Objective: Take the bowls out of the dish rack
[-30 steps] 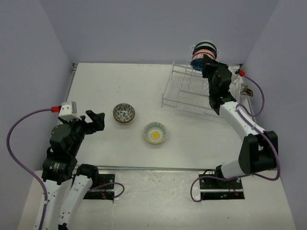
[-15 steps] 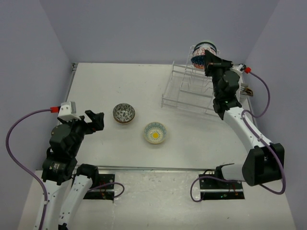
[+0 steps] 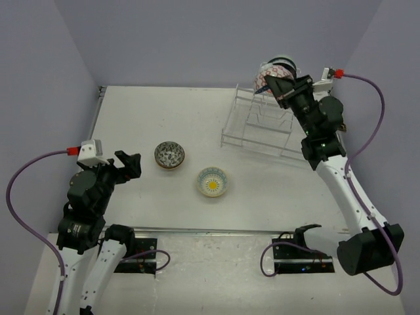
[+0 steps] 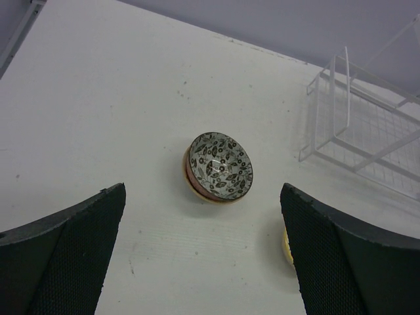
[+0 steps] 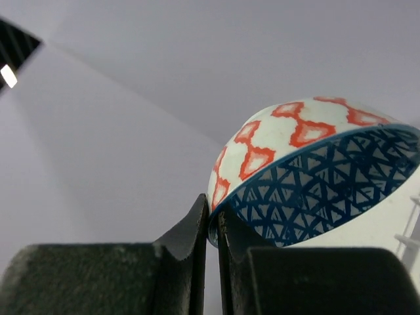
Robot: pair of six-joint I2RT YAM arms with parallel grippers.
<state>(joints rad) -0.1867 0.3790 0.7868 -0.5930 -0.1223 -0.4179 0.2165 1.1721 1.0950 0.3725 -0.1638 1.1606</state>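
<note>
Right claw (image 5: 213,220) is nearly closed, its fingers pinching the rim of a red-and-white bowl (image 5: 308,170) with a blue lattice inside. The bowl is tipped on its side, with the opening at about 5 o'clock in the right wrist view. In the top view the right claw (image 3: 279,85) is over the far end of the dish rack (image 3: 262,125), and the held bowl (image 3: 264,77) sticks out at the claw's 10 o'clock. It sits above the tall slotted tier, and I cannot tell whether it touches the wires. The rack is at 1 o'clock on the worktop (image 3: 164,118), with its low base spreading toward 7 o'clock from the claw.

Left claw (image 4: 202,197) is spread wide and holds nothing, raised over the worktop. In the top view the left claw (image 3: 131,164) is at about 8 o'clock on the worktop. A black leaf-pattern bowl (image 4: 220,165) sits upright between the fingers at 12 o'clock in the wrist view, apart from them. In the top view that bowl (image 3: 169,155) is just at the claw's 2 o'clock. A yellow-centred bowl (image 3: 212,182) sits upright near it, at its 4 o'clock. The rack is at 2 o'clock from the left claw, well apart.
</note>
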